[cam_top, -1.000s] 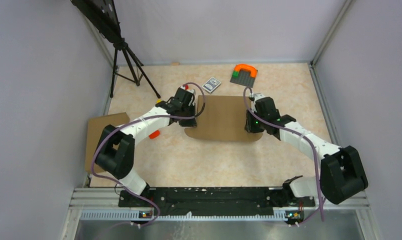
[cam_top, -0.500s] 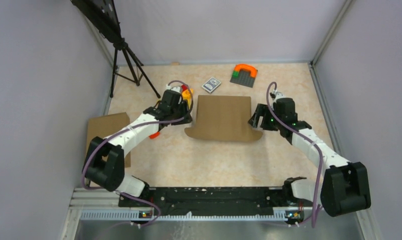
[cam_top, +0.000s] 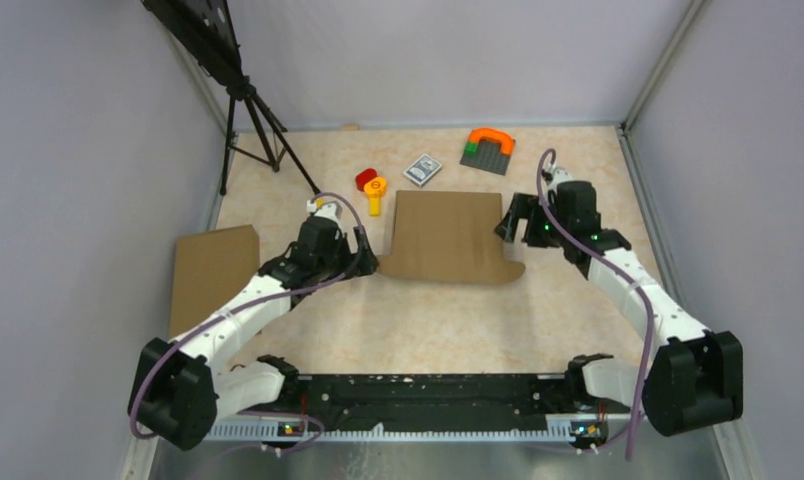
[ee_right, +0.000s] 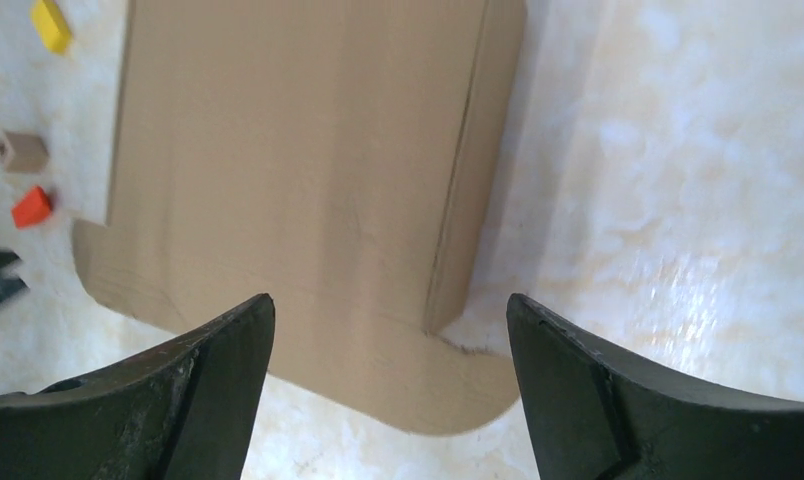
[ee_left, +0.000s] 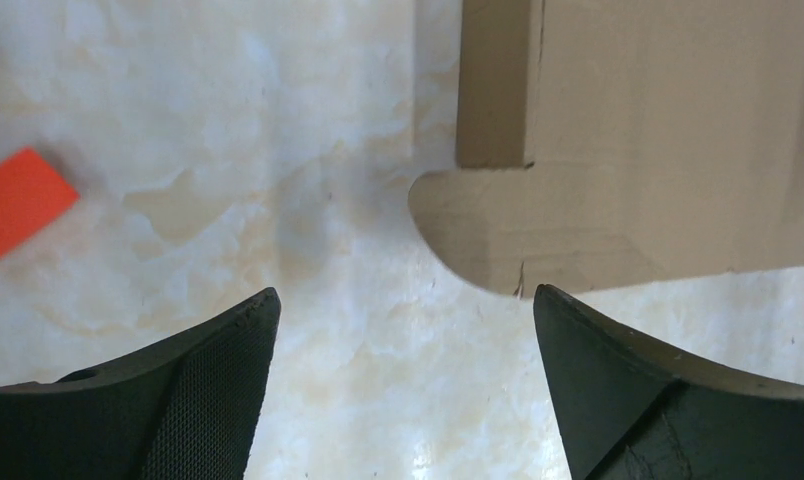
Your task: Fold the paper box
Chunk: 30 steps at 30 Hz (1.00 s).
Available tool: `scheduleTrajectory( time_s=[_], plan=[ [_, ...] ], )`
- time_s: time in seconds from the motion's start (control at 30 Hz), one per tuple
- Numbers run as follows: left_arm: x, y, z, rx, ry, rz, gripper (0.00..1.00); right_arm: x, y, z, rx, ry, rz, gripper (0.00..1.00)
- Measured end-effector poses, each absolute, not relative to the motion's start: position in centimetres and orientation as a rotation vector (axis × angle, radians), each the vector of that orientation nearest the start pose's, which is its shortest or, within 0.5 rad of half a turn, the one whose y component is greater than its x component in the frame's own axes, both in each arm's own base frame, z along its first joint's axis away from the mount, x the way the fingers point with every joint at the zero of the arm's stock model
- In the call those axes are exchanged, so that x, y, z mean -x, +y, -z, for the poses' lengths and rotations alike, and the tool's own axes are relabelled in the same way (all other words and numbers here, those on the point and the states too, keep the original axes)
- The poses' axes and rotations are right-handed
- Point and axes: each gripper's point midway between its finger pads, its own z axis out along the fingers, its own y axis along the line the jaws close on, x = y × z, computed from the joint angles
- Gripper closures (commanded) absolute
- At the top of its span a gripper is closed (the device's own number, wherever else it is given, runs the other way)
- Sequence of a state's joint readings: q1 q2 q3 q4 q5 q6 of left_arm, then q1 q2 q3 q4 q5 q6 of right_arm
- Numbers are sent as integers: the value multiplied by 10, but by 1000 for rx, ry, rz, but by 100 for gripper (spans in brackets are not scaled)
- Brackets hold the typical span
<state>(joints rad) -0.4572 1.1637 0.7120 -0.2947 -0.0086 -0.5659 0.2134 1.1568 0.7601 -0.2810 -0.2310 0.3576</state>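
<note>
The paper box (cam_top: pixel 448 238) lies on the table's middle as a flat brown cardboard piece, its side flaps folded in and rounded tabs sticking out at both near corners. My left gripper (cam_top: pixel 364 262) stands open just left of the near-left tab, apart from it. In the left wrist view that gripper (ee_left: pixel 406 290) has only bare table between its fingers, with the paper box (ee_left: pixel 628 150) ahead to the right. My right gripper (cam_top: pixel 512 226) is open at the box's right edge. In the right wrist view it (ee_right: pixel 389 297) hovers over the paper box (ee_right: pixel 308 160) near its tab, holding nothing.
A second brown cardboard piece (cam_top: pixel 213 275) lies at the table's left edge. A red and yellow toy (cam_top: pixel 370 185), a card deck (cam_top: pixel 423 168) and a grey baseplate with an orange arch (cam_top: pixel 488 148) sit behind the box. A tripod (cam_top: pixel 253 130) stands far left.
Both grippers have opened and let go of the box's sides. The left arm drew back toward the near left, uncovering the red and yellow toy; the right arm moved up.
</note>
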Motion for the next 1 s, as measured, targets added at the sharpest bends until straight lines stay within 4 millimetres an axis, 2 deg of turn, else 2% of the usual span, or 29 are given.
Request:
scheduleTrajectory(
  time_s=[0.1,0.2,0.33,0.4,0.57,0.7,0.77,0.83,0.9,1.0],
  plan=[
    [-260,-158,-99,156,2384,541,4,-332,124,-163,-28,2246,-540,13],
    [-242,-162,-93,146,2407,616,5,-372,130,-195,-5,2207,-525,14],
    [-220,-183,-93,133,2458,809,8,-415,140,-205,11,2202,-531,20],
    [-209,-199,-92,122,2488,889,8,-431,146,-198,17,2225,-548,23],
    [-172,-258,-95,-18,2534,1081,11,-465,166,-164,64,2293,-635,25],
    [-180,-273,-103,61,2457,1189,12,-482,182,-133,148,2340,-703,27],
    [-185,-275,-103,100,2432,1206,13,-491,188,-121,193,2359,-732,33],
    [-189,-279,-101,123,2423,1218,16,-502,195,-114,240,2356,-767,35],
    [-193,-284,-98,140,2424,1236,20,-506,202,-106,283,2358,-820,36],
    [-197,-294,-89,175,2444,1274,25,-502,207,-90,332,2376,-882,37]
  ],
)
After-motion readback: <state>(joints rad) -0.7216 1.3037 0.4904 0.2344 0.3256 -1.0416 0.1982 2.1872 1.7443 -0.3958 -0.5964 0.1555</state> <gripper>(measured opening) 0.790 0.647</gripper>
